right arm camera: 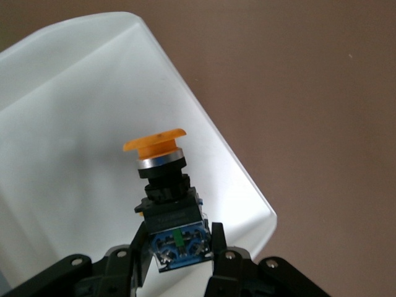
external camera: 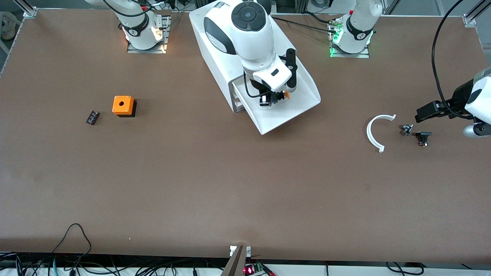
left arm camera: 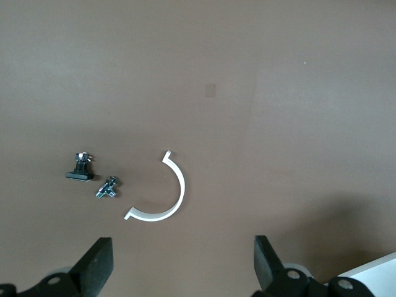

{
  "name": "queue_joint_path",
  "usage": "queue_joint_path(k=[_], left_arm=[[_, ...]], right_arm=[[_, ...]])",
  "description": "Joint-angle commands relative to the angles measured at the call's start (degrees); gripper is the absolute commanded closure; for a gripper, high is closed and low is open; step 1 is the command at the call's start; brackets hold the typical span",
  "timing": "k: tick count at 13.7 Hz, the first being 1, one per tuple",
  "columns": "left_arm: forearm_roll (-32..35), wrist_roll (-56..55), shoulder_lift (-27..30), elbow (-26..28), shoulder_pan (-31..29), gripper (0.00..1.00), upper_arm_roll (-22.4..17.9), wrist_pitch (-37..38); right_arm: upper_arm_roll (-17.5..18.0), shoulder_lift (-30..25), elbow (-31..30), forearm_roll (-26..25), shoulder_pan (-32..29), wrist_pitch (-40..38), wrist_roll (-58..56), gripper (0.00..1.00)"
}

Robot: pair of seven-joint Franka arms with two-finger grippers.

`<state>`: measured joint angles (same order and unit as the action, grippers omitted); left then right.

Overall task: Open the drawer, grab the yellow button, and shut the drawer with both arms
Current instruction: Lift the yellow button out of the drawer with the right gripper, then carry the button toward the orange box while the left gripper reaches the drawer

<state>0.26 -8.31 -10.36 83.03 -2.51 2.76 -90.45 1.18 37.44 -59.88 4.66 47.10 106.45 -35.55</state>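
The white cabinet [external camera: 215, 50] stands at the middle of the table near the arms' bases. Its top drawer [external camera: 303, 101] is pulled out wide, and its white tray shows in the right wrist view [right arm camera: 74, 124]. My right gripper [external camera: 273, 99] is over the open drawer, shut on the button [external camera: 284, 95]. In the right wrist view the fingers [right arm camera: 218, 238] clamp the button's blue-black body [right arm camera: 176, 238], with its orange cap [right arm camera: 154, 141] pointing away from the gripper [right arm camera: 177, 242]. My left gripper [external camera: 422, 114] is open and empty over bare table at the left arm's end; it also shows in its own wrist view [left arm camera: 182, 266].
An orange cube with a hole [external camera: 123, 105] and a small black part [external camera: 92, 117] lie toward the right arm's end. A white arc piece [external camera: 374, 132], a small metal part [external camera: 406, 129] and a black part [external camera: 423, 138] lie on the table by the left gripper.
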Motion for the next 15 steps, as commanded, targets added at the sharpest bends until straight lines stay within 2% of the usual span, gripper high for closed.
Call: queue_joint_path(k=[1,3,5,11,15], left_arm=[[1.5,-1.79,-1.85,0.72,0.83,0.0,1.02,-3.49],[0.8,-5.56,-2.47,2.92,1.1,0.0,1.55,-6.04],[0.62,-9.86,-2.74,4.94,1.54,0.0,3.39,-8.67],[0.62,-24.11,-3.7,10.39,5.76,0.0,5.76,-16.06],[0.71,-36.13,-4.76,19.25,7.69,0.0,9.98,-29.56]], right_arm=[[0.41,-3.41,-4.69,-0.27,-5.42,3.13,8.53,0.83],[0.32,-6.57,-8.31,-0.7,-8.68,4.64,11.01,0.83],[-2.91,-8.43,-11.12,-0.97,-10.36,4.64,16.09,0.83],[-5.48,-8.96,-15.78,-1.58,-18.7,3.85,27.88,0.83],[-6.36,-8.87,-21.93,-6.33,-25.38,3.85,37.19,0.82]])
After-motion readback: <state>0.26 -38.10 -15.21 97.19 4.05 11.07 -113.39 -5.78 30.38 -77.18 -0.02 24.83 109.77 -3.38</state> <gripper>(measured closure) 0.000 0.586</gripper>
